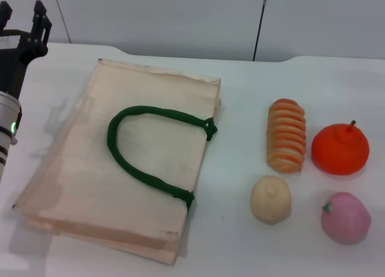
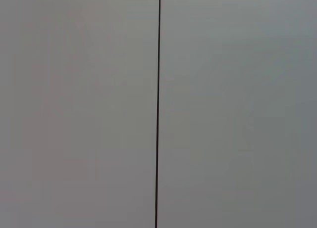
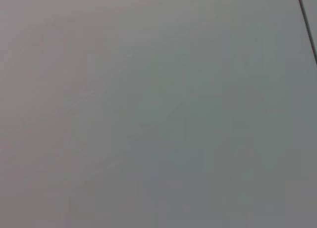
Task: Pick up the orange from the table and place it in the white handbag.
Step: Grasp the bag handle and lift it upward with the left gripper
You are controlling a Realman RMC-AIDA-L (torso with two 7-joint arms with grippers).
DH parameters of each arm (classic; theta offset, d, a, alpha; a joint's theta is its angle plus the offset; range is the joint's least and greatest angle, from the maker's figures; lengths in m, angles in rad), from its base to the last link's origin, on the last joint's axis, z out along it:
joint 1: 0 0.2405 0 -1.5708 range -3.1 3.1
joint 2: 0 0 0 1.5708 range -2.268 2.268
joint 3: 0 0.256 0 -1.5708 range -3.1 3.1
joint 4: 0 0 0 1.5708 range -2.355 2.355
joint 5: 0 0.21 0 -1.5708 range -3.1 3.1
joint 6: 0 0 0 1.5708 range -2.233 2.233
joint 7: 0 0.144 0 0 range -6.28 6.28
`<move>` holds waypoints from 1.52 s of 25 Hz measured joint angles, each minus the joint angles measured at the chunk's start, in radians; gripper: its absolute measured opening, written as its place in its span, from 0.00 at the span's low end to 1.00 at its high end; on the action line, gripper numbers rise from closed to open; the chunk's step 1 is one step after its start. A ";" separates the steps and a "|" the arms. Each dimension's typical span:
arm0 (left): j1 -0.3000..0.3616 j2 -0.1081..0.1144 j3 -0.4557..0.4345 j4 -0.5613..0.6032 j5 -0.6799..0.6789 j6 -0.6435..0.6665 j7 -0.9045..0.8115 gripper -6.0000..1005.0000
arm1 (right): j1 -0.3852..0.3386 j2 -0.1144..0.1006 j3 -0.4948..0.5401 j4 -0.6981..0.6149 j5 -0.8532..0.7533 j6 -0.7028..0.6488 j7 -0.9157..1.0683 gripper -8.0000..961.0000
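The orange (image 1: 340,149), round and bright red-orange with a short brown stem, sits on the white table (image 1: 240,241) at the right. The white handbag (image 1: 126,157) lies flat on the left half of the table, its dark green rope handle (image 1: 150,151) on top. My left gripper (image 1: 23,15) is raised at the far left edge, beyond the bag's far left corner, with its two black fingers apart and nothing between them. My right gripper is out of view. Both wrist views show only a plain grey wall.
An orange-and-cream ribbed oblong piece (image 1: 286,135) lies just left of the orange. A cream round fruit (image 1: 271,199) and a pink round fruit (image 1: 345,217) sit nearer the front. A grey wall with a dark seam (image 1: 260,24) stands behind the table.
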 joint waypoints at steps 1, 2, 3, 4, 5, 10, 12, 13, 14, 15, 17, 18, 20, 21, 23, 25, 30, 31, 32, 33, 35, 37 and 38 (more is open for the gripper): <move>0.000 0.000 0.000 0.000 0.000 0.000 0.000 0.64 | 0.000 0.000 0.000 0.000 0.000 0.000 0.000 0.80; 0.000 0.000 0.000 0.000 0.000 0.000 0.000 0.64 | 0.000 0.000 0.000 0.000 0.000 0.000 0.000 0.80; 0.001 0.000 0.000 0.000 0.000 0.000 0.000 0.64 | 0.000 0.000 0.000 0.000 0.000 0.000 0.000 0.80; 0.002 0.000 0.000 0.000 0.000 0.000 0.000 0.64 | 0.000 0.000 0.000 0.000 0.000 0.000 0.000 0.80; 0.002 0.000 0.000 0.000 0.000 0.000 0.000 0.64 | 0.000 0.000 0.000 0.000 0.000 -0.001 0.000 0.80; 0.002 0.000 0.000 0.000 0.001 0.000 0.000 0.64 | 0.000 0.000 0.000 0.000 0.000 -0.001 0.000 0.80; 0.002 0.000 0.000 0.000 0.001 0.000 -0.002 0.64 | 0.000 0.000 0.000 0.000 0.000 -0.001 0.000 0.80; 0.002 0.000 0.000 0.000 0.003 0.000 -0.006 0.64 | 0.000 0.000 0.000 0.000 0.000 -0.001 0.000 0.80; 0.002 0.000 0.001 0.000 0.004 0.000 -0.010 0.63 | 0.000 0.000 0.000 0.000 0.000 0.000 0.000 0.80; 0.002 0.001 0.003 0.000 0.006 0.000 -0.020 0.63 | 0.000 0.000 0.000 0.000 0.000 0.000 0.000 0.80; 0.002 0.002 0.007 0.000 0.010 0.000 -0.048 0.63 | 0.000 0.000 0.000 0.000 0.000 0.000 0.000 0.80; 0.003 0.004 0.009 -0.001 0.014 0.000 -0.084 0.63 | 0.000 0.000 0.000 0.000 0.000 0.000 0.000 0.80; 0.003 0.004 0.009 -0.003 0.019 0.000 -0.106 0.63 | 0.000 0.000 0.000 0.000 -0.004 0.000 0.000 0.80; 0.004 0.005 0.010 -0.006 0.022 0.000 -0.124 0.63 | -0.001 0.000 0.000 0.000 -0.006 0.000 0.000 0.80; 0.006 0.006 0.011 -0.009 0.027 0.000 -0.150 0.63 | -0.001 0.000 -0.004 0.000 -0.009 0.000 0.003 0.80; 0.007 0.009 0.011 -0.010 0.039 0.000 -0.175 0.63 | -0.001 -0.001 -0.008 0.000 -0.012 0.000 0.017 0.80; 0.014 0.031 0.011 -0.012 0.117 -0.005 -0.329 0.63 | -0.002 -0.010 -0.011 -0.013 -0.082 -0.013 0.104 0.80; 0.016 0.040 0.011 -0.015 0.142 -0.006 -0.385 0.63 | -0.002 -0.011 -0.011 -0.026 -0.109 -0.025 0.130 0.80; 0.017 0.050 0.011 -0.021 0.170 -0.006 -0.443 0.63 | -0.002 -0.012 -0.011 -0.039 -0.131 -0.036 0.151 0.80; 0.017 0.059 0.011 -0.032 0.200 -0.005 -0.506 0.63 | -0.002 -0.012 -0.011 -0.053 -0.157 -0.050 0.176 0.80; 0.011 0.067 0.011 -0.073 0.255 0.000 -0.630 0.63 | -0.002 -0.013 -0.011 -0.076 -0.202 -0.067 0.218 0.80; -0.005 0.066 0.011 -0.166 0.338 0.008 -0.813 0.63 | -0.001 -0.013 -0.011 -0.097 -0.249 -0.078 0.256 0.80; -0.011 0.065 0.011 -0.196 0.361 0.011 -0.860 0.63 | -0.001 -0.014 -0.011 -0.108 -0.272 -0.082 0.274 0.80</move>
